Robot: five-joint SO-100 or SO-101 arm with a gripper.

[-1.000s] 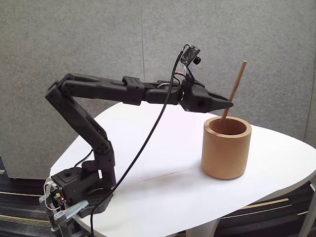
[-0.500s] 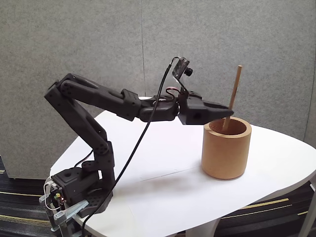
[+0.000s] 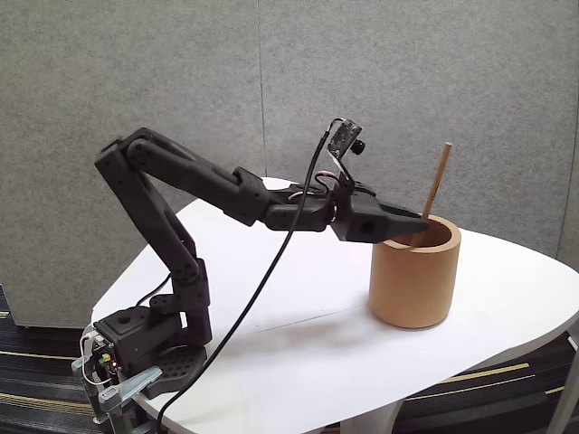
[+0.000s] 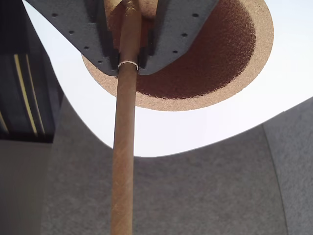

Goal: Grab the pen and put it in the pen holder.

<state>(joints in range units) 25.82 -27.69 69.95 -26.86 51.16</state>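
Observation:
In the fixed view the tan pen holder [image 3: 414,282] stands upright on the right part of the white table [image 3: 298,353]. My gripper [image 3: 422,231] reaches in from the left, level with the cup's rim, shut on the pen [image 3: 440,181]. The light-brown stick leans slightly right, its top above the rim and its lower end hidden inside the cup. In the wrist view the pen [image 4: 123,161] runs from top to bottom, clamped between the grey fingers [image 4: 186,29] of the gripper [image 4: 128,72], directly over the pen holder's dark brown opening [image 4: 210,63].
A black cable [image 3: 271,271] hangs from the wrist camera down to the arm's base [image 3: 145,348] at the table's left front edge. Grey felt wall panels [image 3: 452,72] stand behind the table. Striped carpet [image 3: 36,362] lies below.
The arm has lowered and stretched toward the cup. The pen, still held, has come down so its lower end is deeper inside the pen holder and less of it stands above the rim.

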